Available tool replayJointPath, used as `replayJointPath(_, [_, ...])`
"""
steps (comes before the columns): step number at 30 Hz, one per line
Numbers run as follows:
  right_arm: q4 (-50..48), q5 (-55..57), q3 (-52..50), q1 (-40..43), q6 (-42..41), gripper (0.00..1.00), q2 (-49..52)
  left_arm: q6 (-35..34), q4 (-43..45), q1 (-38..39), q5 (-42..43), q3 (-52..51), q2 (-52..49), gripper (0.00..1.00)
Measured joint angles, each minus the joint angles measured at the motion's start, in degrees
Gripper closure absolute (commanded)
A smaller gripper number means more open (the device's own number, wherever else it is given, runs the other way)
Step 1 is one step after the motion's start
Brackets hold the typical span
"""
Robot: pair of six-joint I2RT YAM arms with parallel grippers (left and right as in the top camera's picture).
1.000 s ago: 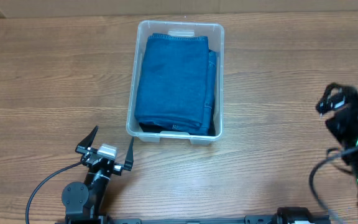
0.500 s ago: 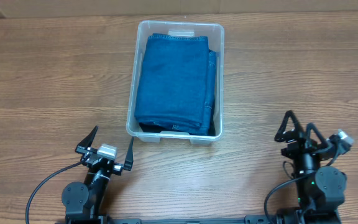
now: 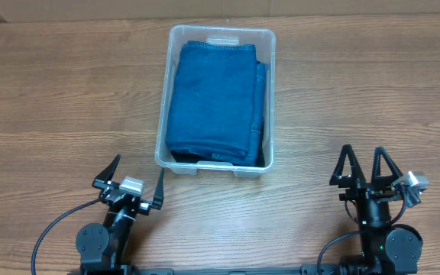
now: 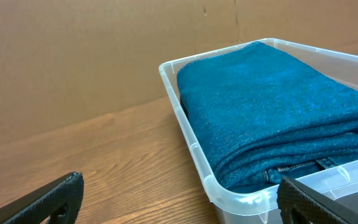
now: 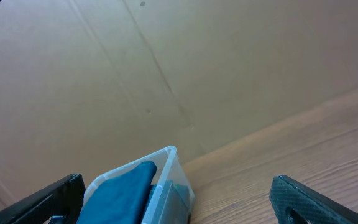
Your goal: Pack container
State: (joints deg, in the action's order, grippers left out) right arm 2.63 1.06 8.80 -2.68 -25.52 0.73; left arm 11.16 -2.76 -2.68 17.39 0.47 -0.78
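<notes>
Packing looks finished — denim (image 3: 212, 92) fills the container (image 3: 220, 30). Left gripper (image 3: 138, 169) and right gripper (image 3: 362, 153) rest near, jaws released, empty — probably no further move is needed.

A: Worktop (image 3: 52, 99), what's it like?
B: Light-brown wood grain. Grain runs left-right in the overhead view, and it fills nearly the whole frame.
A: What sits directly on it?
B: The container (image 3: 273, 99). Clear plastic, rect. w/ rounded corners and a thick rim. Upright, flat on its base.
A: Whereabouts?
B: Approx. mid-width, a bit left of centre, twd the far edge. Long sides run near-to-far; one short end is just beside the far edge.
A: And around it?
B: Wood grain shows on all four sides of its base.
</notes>
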Motion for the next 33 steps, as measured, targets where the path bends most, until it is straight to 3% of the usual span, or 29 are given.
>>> replayJointPath(11, [-7.76, -0.68, -6.91, 0.00, 1.20, 0.00, 0.00, 0.00, 0.00, 0.00, 0.00, 0.00, 0.00, 0.00])
replayJointPath(17, [-5.01, -0.22, -7.74, 0.00, 1.62, 0.00, -0.07, 0.00, 0.00, 0.00, 0.00, 0.00, 0.00, 0.00])
replayJointPath(20, [1.90, 1.20, -7.74, 0.00, 2.36, 0.00, -0.13, 0.00, 0.00, 0.00, 0.00, 0.00, 0.00, 0.00])
replayJointPath(33, [2.10, 2.16, -7.74, 0.00, 3.08, 0.00, -0.11, 0.00, 0.00, 0.00, 0.00, 0.00, 0.00, 0.00])
